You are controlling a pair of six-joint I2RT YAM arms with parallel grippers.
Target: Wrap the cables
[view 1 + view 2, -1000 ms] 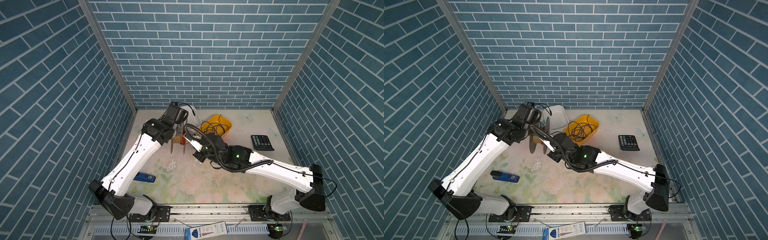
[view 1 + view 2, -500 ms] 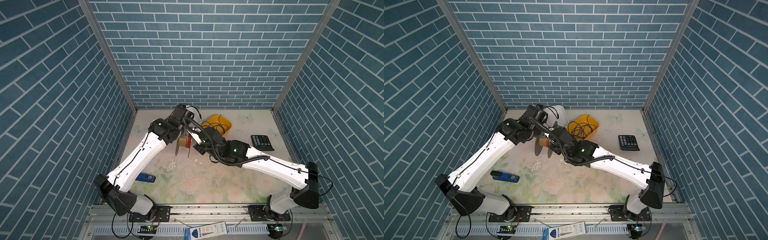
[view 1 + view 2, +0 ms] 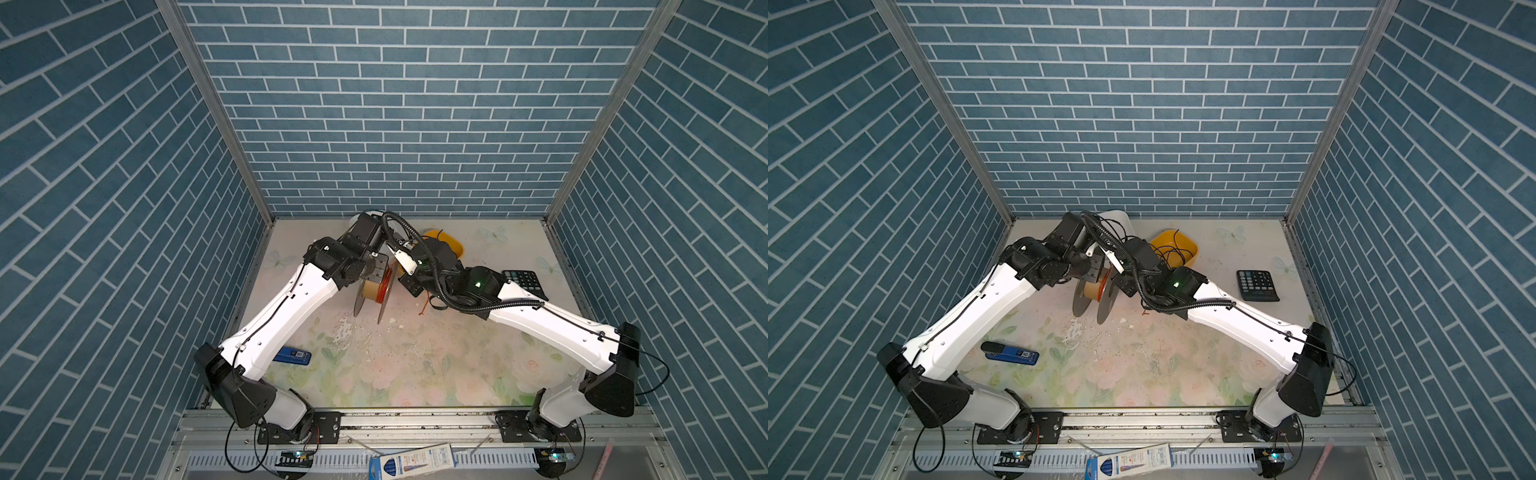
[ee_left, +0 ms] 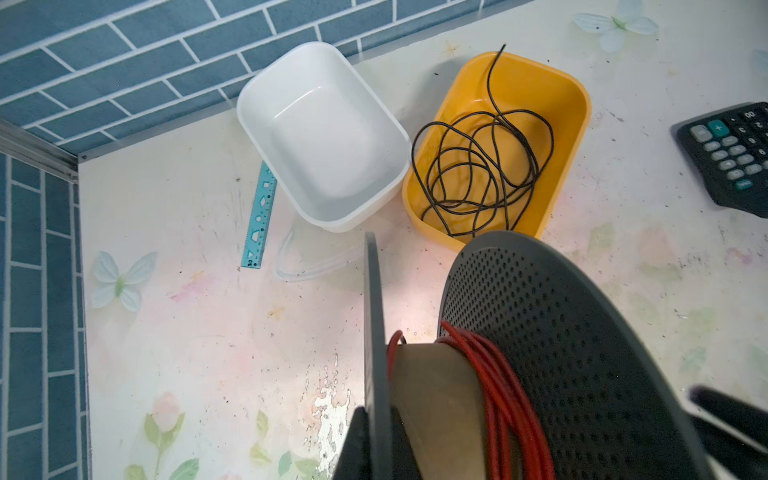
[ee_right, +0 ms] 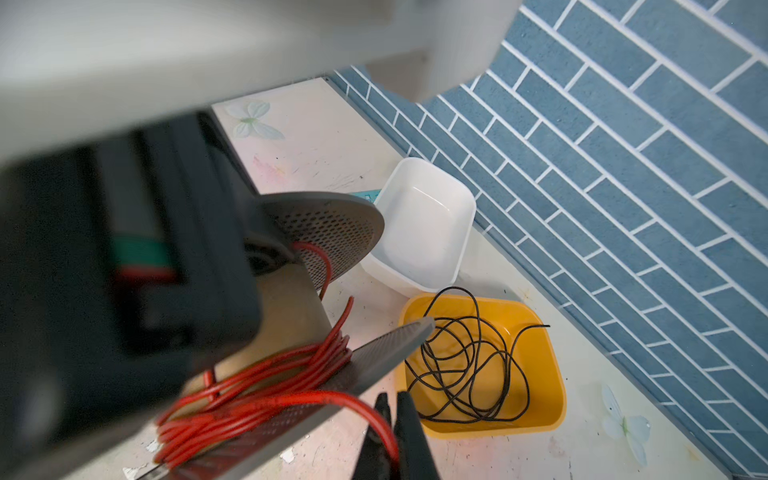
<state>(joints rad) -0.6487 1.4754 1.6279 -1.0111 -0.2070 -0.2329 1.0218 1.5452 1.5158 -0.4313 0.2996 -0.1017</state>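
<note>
Two robot arms, the left arm [image 3: 286,307] and the right arm [image 3: 548,328], each carried one pincer over one bench [image 3: 415,365]. At the left pincer [image 4: 365,432] was one spool [image 4: 436,386] with two grey discs; at the right pincer [image 5: 392,424], one red-orange cable [image 5: 266,374]. Beyond both pincers sat two tubs, one white tub [image 4: 324,137] and one yellow tub [image 4: 557,95], the latter with one black wire tangle [image 4: 478,166]. One calculator [image 4: 731,158], one teal ruler [image 4: 259,216] and one blue tool [image 3: 293,355] lay farther from the pincers.

In a top view the cable [image 3: 385,284] is too thin to trace, perhaps under the right arm [image 3: 540,328].
</note>
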